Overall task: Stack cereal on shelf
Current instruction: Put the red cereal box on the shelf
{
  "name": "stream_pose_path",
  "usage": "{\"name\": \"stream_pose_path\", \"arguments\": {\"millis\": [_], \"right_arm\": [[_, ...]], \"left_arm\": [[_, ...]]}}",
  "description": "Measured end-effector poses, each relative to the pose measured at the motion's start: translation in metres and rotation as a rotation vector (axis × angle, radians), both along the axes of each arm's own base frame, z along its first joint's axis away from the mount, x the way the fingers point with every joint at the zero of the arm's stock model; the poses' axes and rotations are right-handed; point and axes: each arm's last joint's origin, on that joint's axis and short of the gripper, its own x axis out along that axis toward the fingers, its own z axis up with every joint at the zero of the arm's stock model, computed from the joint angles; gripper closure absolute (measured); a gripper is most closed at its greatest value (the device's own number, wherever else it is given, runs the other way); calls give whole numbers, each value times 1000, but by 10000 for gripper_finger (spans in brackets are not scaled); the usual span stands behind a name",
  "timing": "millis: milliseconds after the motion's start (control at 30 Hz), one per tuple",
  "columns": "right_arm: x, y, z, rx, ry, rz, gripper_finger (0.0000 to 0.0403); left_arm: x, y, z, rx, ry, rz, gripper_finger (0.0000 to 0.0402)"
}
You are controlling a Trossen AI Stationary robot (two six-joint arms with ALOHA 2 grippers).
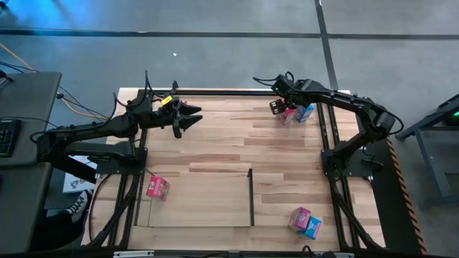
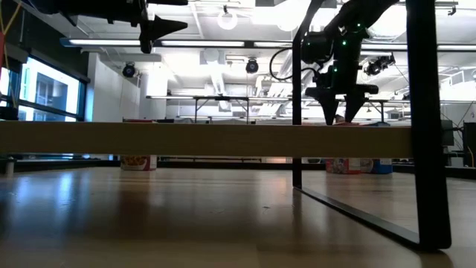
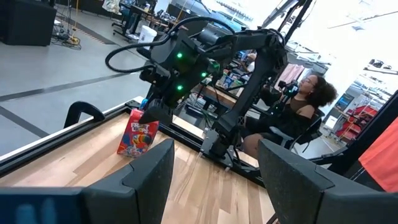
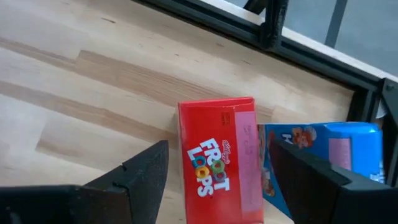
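- The right gripper (image 1: 281,107) hangs over the far right corner of the table (image 1: 215,136), just above a red cereal box (image 4: 217,158); its fingers (image 4: 140,171) are spread apart, one on each side of the box, and nothing is held.
- In the right wrist view the red box stands upright on the wood with a light blue cereal box (image 4: 317,155) touching or just beside it — the two form a pair at the table's far edge.
- The left gripper (image 1: 192,117) hovers above the far left part of the table, pointing toward the right arm; its fingers (image 3: 149,180) are parted and empty.
- The left wrist view looks across the table at the right arm poised over the red box, with a seated person (image 3: 292,112) in the room beyond.
- The shelf (image 1: 201,197), a light wood panel with a thin dark upright wall, lies at the near middle of the table.
- A pink cereal box (image 1: 157,188) sits at the shelf's left edge — whether it rests on the panel or just beside it is hard to tell from above.
- Two more boxes, one pink (image 1: 300,217) and one light blue (image 1: 312,227), lie touching each other near the front right corner, apart from the shelf.
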Motion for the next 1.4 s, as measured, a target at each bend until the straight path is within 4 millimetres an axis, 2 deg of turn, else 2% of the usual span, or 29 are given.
{"name": "stream_pose_path", "arguments": {"millis": [633,767,933,1033,1167,1300,1400], "right_arm": [[14,-9,-34,84,75,12,146],[14,-9,-34,87,84,31,172],[13,-9,-34,93,100,54,226],[11,-7,-28,91,93,91,250],[7,-1,-9,92,-9,167,259],[11,15,20,112,-257,330,256],[21,32,42,132,-494,463,256]], "left_arm": [[0,0,0,0,0,-1,180],[0,0,0,0,0,-1,180],[0,0,0,0,0,0,180],[0,0,0,0,0,0,180],[0,0,0,0,0,-1,180],[0,0,1,3,-11,5,180],[-1,1,8,25,-79,44,180]]}}
